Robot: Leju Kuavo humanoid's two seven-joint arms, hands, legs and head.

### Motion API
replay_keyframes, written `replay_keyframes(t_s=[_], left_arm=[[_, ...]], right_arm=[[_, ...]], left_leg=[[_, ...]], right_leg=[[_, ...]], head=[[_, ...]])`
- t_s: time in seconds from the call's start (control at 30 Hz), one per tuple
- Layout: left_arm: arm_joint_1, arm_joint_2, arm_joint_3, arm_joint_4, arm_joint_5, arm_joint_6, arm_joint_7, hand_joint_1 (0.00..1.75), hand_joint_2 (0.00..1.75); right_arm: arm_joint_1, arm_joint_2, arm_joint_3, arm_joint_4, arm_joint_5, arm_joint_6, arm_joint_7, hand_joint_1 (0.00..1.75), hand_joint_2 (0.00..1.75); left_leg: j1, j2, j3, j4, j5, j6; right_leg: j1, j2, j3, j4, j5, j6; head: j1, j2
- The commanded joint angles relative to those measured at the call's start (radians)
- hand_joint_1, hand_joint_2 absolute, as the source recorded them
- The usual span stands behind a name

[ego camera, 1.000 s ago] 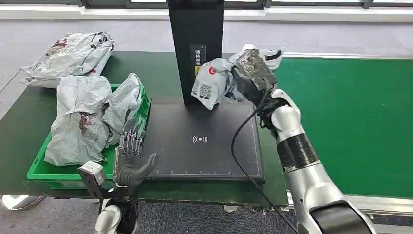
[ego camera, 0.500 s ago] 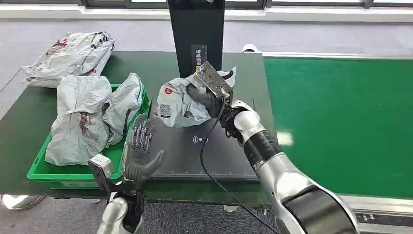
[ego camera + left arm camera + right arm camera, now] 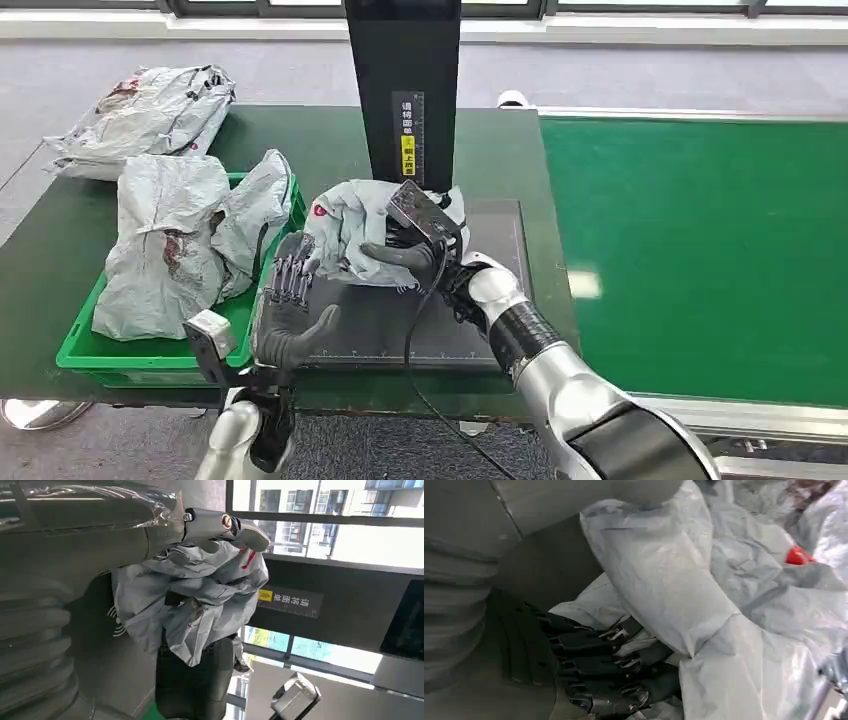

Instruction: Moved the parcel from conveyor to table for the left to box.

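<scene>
Lowered onto the scanner pad (image 3: 400,320), right hand (image 3: 405,258) grips parcel (image 3: 345,228) (red logo); left hand (image 3: 287,315) spread, holding nothing.

Grey floor (image 3: 650,70); window frames (image 3: 600,8) along far wall.

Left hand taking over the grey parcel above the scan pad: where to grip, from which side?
Grip the crumpled edge near the red mark on the parcel, coming from the bin side. The right hand grips the opposite side, so that edge is free, and the open left hand already faces it. Loose plastic suits a pinch on a fold.
</scene>
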State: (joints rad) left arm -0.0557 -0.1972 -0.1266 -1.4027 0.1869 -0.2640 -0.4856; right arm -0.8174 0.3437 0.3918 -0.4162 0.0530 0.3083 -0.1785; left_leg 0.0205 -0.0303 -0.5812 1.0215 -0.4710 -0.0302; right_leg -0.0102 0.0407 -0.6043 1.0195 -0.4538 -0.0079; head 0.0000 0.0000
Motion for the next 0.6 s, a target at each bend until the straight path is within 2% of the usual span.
replay_keyframes(t_s=[0.03, 0.07, 0.33, 0.4, 0.53, 0.57, 0.6], left_arm=[[0.038, 0.019, 0.051, -0.016, -0.01, 0.023, 0.007, 0.0, 1.75], [0.053, 0.017, 0.059, -0.028, -0.013, 0.026, 0.007, 0.0, 1.75], [0.06, 0.016, 0.062, -0.039, -0.013, 0.025, 0.007, 0.0, 1.75], [0.064, 0.01, 0.069, -0.045, -0.019, 0.035, 0.009, 0.0, 1.75], [0.074, 0.007, 0.076, -0.055, -0.022, 0.037, 0.012, 0.0, 1.75], [0.141, -0.02, 0.121, -0.152, -0.041, 0.053, 0.04, 0.0, 1.75], [0.176, -0.033, 0.134, -0.196, -0.049, 0.062, 0.056, 0.0, 1.75]], right_arm=[[0.014, -0.089, 0.132, -0.046, 0.102, -0.083, -0.037, 0.0, 0.0], [0.022, -0.11, 0.151, -0.08, 0.153, -0.124, -0.018, 0.0, 0.0], [0.031, -0.117, 0.147, -0.104, 0.162, -0.121, -0.009, 0.0, 0.0], [0.035, -0.124, 0.168, -0.12, 0.224, -0.179, 0.012, 0.0, 0.0], [0.042, -0.137, 0.17, -0.141, 0.262, -0.207, 0.038, 0.0, 0.0], [0.143, -0.24, 0.145, -0.398, 0.602, -0.356, 0.316, 0.0, 0.0], [0.274, -0.296, 0.053, -0.632, 0.825, -0.36, 0.482, 0.0, 0.0]], left_leg=[[0.0, 0.001, 0.002, -0.002, 0.001, 0.002], [-0.001, 0.001, 0.003, -0.003, 0.001, 0.002], [-0.001, 0.001, 0.001, -0.001, 0.0, 0.001], [-0.001, 0.001, 0.001, -0.001, 0.001, 0.001], [-0.001, 0.001, 0.002, -0.002, 0.001, 0.002], [-0.002, 0.001, 0.002, -0.002, 0.001, 0.002], [-0.001, 0.0, 0.002, -0.002, 0.001, 0.003]], right_leg=[[0.0, -0.004, 0.003, -0.002, 0.0, 0.0], [0.0, -0.006, 0.004, -0.003, 0.001, 0.0], [0.0, -0.003, 0.001, -0.001, 0.0, 0.0], [0.0, -0.004, 0.002, -0.001, 0.0, 0.0], [0.0, -0.005, 0.002, -0.002, 0.0, 0.0], [0.0, -0.006, 0.003, -0.003, 0.001, 0.0], [0.0, -0.007, 0.004, -0.004, 0.0, 0.001]], head=[[0.0, 0.0], [0.0, 0.0], [0.0, 0.0], [0.0, 0.0], [0.0, 0.0], [0.0, 0.0], [0.0, 0.0]])
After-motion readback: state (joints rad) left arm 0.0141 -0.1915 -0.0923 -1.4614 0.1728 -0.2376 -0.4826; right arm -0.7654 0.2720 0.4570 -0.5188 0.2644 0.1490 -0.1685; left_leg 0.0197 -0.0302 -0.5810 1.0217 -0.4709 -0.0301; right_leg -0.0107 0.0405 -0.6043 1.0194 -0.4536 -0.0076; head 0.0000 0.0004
